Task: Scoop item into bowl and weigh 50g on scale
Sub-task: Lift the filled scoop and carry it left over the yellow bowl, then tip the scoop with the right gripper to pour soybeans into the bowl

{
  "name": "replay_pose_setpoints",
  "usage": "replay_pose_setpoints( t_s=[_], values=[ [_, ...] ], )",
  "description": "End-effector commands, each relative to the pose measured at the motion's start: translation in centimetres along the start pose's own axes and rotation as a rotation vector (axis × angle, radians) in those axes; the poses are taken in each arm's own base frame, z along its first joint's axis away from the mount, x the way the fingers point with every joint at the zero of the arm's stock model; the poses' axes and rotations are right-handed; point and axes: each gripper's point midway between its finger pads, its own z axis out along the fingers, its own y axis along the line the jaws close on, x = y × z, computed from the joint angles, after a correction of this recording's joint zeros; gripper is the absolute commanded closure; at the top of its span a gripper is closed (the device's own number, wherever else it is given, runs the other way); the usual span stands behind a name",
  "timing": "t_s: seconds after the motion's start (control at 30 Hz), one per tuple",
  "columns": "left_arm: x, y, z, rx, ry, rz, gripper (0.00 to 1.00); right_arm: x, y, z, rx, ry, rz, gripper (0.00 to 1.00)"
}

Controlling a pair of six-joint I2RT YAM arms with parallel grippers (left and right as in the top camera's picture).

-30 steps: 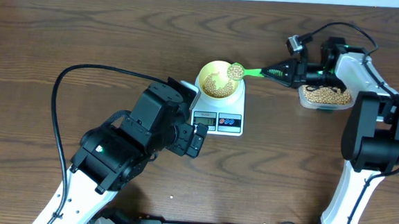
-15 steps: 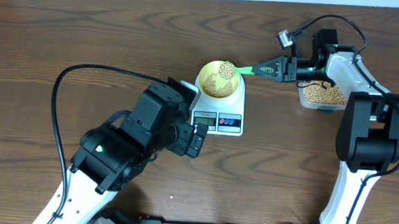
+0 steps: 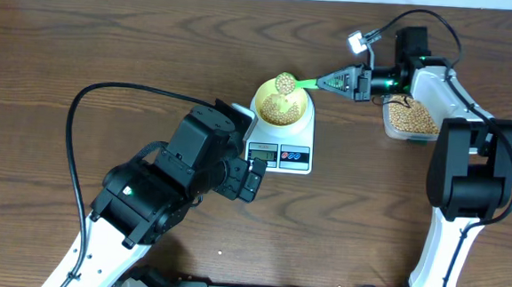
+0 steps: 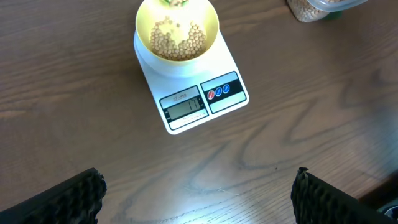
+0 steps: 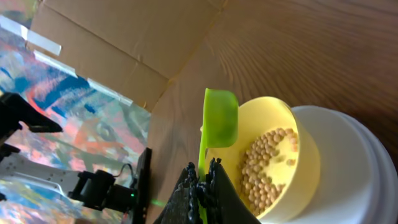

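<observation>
Wooden table [image 3: 111, 46]; right jaws clamped on green spoon [image 3: 306, 82] above bowl [image 5: 308, 158].

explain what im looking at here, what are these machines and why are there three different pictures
Two robot arms sit at a wooden table. One picture looks down from overhead; the other two come from cameras on each wrist. On the table a white scale carries a yellow bowl partly filled with tan beans. A clear container of more beans stands apart from it. The right gripper pinches a green spoon, its bean-loaded cup over the bowl. The left gripper is open and empty, near the scale.
</observation>
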Motion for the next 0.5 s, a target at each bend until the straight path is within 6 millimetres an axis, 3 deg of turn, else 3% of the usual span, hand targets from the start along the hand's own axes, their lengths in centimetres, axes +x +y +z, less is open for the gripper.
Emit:
replay_pose_setpoints(
  t_s=[0.0,0.47],
  values=[
    [-0.69,-0.08,-0.68,0.005,-0.026,-0.007,0.02,-0.21,0.42,0.83,-0.032,0.006,-0.05,0.99],
    [-0.68,-0.08,-0.68,0.005,-0.026,-0.007,0.02,-0.07,0.1,0.92,-0.013,0.013,-0.186,0.99]
  ],
)
